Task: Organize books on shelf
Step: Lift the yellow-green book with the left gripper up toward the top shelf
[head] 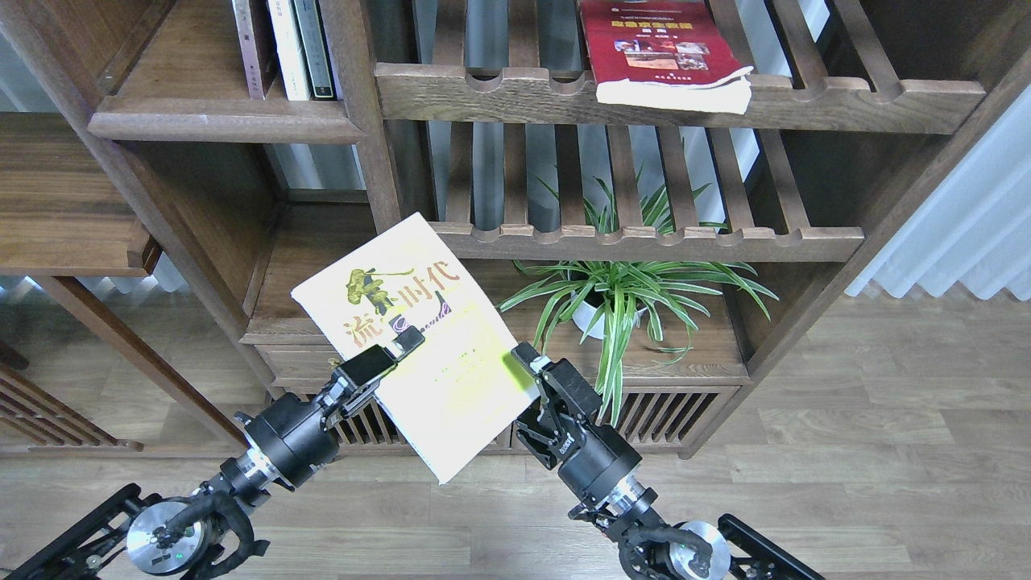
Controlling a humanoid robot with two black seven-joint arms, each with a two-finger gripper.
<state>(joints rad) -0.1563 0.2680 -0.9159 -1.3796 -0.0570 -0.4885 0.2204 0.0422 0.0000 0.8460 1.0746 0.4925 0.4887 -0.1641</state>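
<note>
The yellow-green book with a white margin [427,354] hangs tilted in the air in front of the bookcase. My left gripper [403,342] is shut on its lower left edge, with one finger lying on the cover. My right gripper [523,366] is at the book's right edge; I cannot tell whether it grips. The red book with small photos [660,48] lies flat on the upper slatted rack. The solid dark wood shelf [217,121] at the upper left holds three upright books [286,48], the leftmost with a brownish spine. The maroon cover of the red book shows.
A potted spider plant [620,298] stands on the low cabinet top, just right of the held book. Two slatted racks with notched rails [644,242] span the middle. A side shelf [64,201] juts out at the left. A white curtain [966,234] hangs at the right.
</note>
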